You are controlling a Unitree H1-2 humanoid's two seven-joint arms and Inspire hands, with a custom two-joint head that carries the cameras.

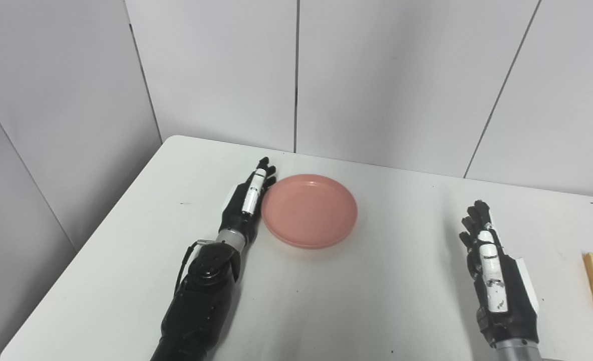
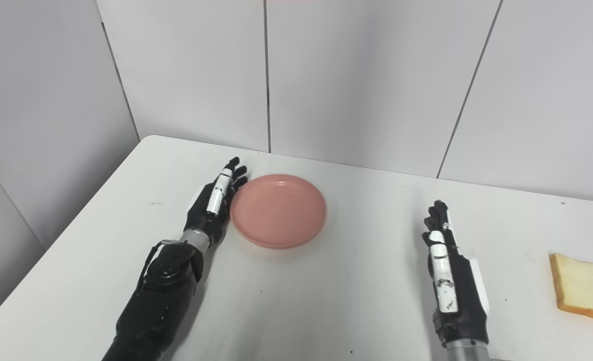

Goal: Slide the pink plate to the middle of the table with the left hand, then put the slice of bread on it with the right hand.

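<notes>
A round pink plate [image 1: 309, 210] lies flat on the white table [image 1: 377, 301], a little left of its middle. My left hand [image 1: 246, 200] stands on edge with fingers straight, open, pressed against the plate's left rim. A slice of bread [image 2: 585, 288] with a tan crust lies flat near the table's right edge. My right hand [image 2: 449, 273] is open, fingers straight and pointing away from me, between the plate and the bread and touching neither.
Grey wall panels rise just behind the table's far edge. The table's left edge runs diagonally beside my left arm [image 1: 201, 296]. Bare tabletop lies between the plate and my right hand.
</notes>
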